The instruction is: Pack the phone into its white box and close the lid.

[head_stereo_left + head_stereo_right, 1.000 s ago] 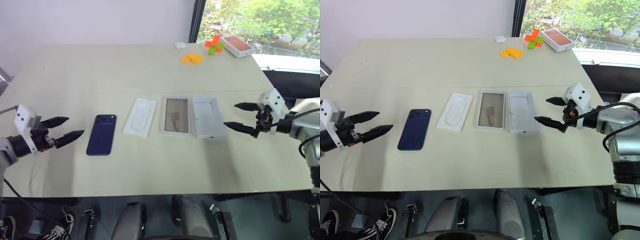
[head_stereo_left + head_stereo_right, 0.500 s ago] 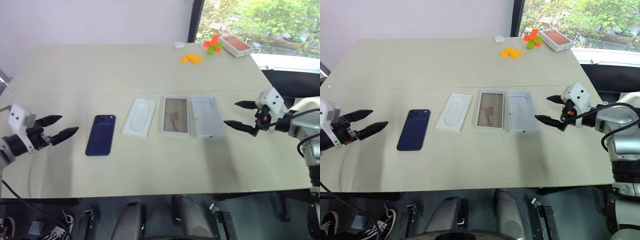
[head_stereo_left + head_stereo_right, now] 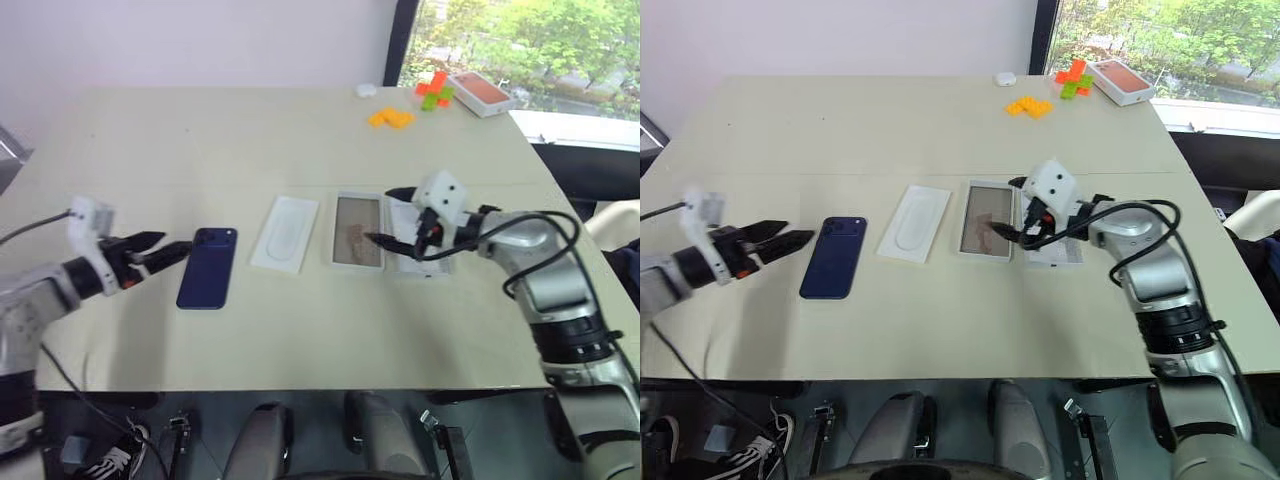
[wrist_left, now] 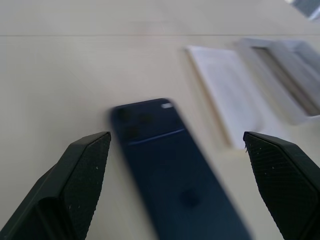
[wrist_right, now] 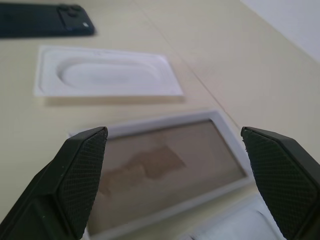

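left gripper (image 3: 170,250) open at mid-left, just beside the phone (image 3: 207,268); right gripper (image 3: 392,215) open at centre, seemingly above the white box (image 3: 357,231), holding nothing.

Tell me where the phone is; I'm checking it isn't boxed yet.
In the left eye view the phone lies flat on the table, left of centre, between the open left gripper and the flat white insert.

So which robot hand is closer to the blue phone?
Left. The left gripper hovers open just beside the phone; the right gripper is open over the white trays, well away from it.
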